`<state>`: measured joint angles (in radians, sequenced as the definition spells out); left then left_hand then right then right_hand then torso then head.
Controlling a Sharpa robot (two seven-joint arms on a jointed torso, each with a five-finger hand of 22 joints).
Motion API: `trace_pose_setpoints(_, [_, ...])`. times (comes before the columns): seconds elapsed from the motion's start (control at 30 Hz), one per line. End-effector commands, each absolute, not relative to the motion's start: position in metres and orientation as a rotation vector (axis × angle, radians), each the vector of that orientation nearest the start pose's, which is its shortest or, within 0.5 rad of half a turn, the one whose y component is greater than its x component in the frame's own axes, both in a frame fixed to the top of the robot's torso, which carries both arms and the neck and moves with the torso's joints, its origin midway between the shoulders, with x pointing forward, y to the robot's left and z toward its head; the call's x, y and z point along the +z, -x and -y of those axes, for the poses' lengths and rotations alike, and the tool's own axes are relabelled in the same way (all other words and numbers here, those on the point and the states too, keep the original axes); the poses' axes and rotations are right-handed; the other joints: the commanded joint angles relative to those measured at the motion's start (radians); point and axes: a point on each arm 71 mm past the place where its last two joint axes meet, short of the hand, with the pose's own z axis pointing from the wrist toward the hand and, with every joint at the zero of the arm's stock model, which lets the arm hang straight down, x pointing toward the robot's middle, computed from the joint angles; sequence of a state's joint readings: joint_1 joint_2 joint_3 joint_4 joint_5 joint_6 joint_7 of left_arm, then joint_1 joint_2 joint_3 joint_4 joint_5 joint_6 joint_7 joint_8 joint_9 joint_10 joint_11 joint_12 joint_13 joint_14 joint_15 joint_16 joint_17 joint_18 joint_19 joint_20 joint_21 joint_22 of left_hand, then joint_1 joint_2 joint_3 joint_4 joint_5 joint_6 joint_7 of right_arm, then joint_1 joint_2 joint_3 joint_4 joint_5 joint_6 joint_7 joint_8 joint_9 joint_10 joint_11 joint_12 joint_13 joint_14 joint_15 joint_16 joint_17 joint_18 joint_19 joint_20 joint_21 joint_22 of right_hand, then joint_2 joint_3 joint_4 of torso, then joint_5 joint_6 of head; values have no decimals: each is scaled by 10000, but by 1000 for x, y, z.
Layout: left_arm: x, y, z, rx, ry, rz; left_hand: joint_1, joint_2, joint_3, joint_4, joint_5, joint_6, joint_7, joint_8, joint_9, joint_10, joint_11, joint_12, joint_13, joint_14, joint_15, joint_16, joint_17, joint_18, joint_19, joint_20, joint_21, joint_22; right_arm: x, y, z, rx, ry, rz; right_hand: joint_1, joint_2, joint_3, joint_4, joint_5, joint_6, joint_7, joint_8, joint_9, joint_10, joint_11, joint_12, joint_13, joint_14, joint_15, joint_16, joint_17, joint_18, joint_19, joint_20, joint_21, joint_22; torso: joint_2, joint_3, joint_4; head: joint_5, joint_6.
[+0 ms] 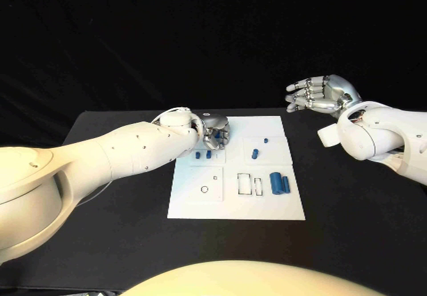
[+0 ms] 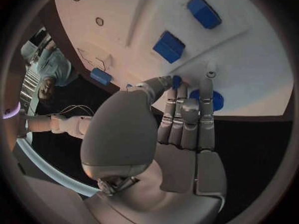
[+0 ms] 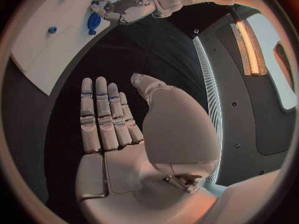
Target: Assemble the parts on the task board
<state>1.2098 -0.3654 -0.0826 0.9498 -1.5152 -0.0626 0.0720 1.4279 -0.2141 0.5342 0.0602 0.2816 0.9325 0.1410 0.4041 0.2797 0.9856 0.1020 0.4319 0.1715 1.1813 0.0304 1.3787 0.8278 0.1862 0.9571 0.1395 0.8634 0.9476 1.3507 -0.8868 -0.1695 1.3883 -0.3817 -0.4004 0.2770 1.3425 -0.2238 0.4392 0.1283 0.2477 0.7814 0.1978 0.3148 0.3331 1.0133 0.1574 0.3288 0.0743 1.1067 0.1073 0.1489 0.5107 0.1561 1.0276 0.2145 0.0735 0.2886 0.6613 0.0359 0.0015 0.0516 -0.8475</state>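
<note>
Two white arms reach over a black table (image 1: 107, 246) with a white board (image 1: 236, 206) lying in its middle. Nearest the robot, the board's front strip is bare white. Just beyond that, small black outlines are drawn on the board, and two long blue parts (image 1: 279, 183) lie side by side near its right edge, beside those outlines. Farther back, another blue part (image 1: 256, 153) sits in the board's right half, with a tiny blue piece (image 1: 265, 140) just behind it. At the same depth on the left half, a pair of short blue parts (image 1: 203, 155) lies just beside the left hand (image 1: 215, 132).

That left hand hangs over the far left part of the board with its fingers (image 2: 187, 115) pointing down toward the surface. In the left wrist view one finger is bent inward while the others reach out, their tips at a round blue part (image 2: 215, 100) on the board; whether they grip it or only touch it cannot be told. Two blue blocks (image 2: 169, 47) lie on the board past the fingertips.

Farthest back and well off to the right, the right hand (image 1: 318, 94) is raised above the table beyond the board's far right corner. Its fingers (image 3: 102, 117) are stretched out flat, the thumb apart, and it holds nothing.
</note>
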Motion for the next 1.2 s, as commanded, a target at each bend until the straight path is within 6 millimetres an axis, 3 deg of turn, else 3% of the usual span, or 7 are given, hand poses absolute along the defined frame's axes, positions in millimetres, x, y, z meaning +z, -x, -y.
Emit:
trace_pose_setpoints(0.03, [-234,-556,-101,-6238,-4249,-18700,-57,90,286,-231,-107,-84,31,-203,44,208,-19,-350,-142,33,24,182,31,-29,-158,-65,199,232,-154,-521,276,11143,-7273,-14737,-119,39,242,31,56,92,209,-178,-71,136,-38,-142,-75,131,-28,-184,-84,267,190,-3,16,-61,-3,-1,2,-7,2])
trace_pose_setpoints(0.47, [-235,-557,-102,-6166,-4236,-18804,-256,-79,302,-268,-107,-466,-32,-751,23,-201,251,-1053,-322,-159,252,176,-348,-39,-251,98,228,292,-154,-521,276,11137,-7250,-14736,-140,37,247,39,55,99,210,-178,-73,142,-38,-144,-77,131,-27,-188,-86,266,189,-2,16,-71,-4,-9,4,-10,12])
trace_pose_setpoints(1.2, [-237,-558,-109,-5853,-4165,-18956,-300,-132,277,-288,-83,-473,-15,-872,54,-263,293,-1163,-311,-168,294,218,-410,-25,-241,142,219,282,-154,-521,276,11167,-7272,-14743,-156,35,260,43,56,112,212,-178,-74,154,-39,-145,-79,135,-29,-193,-87,267,191,-2,18,-84,-1,-6,6,-6,-30])
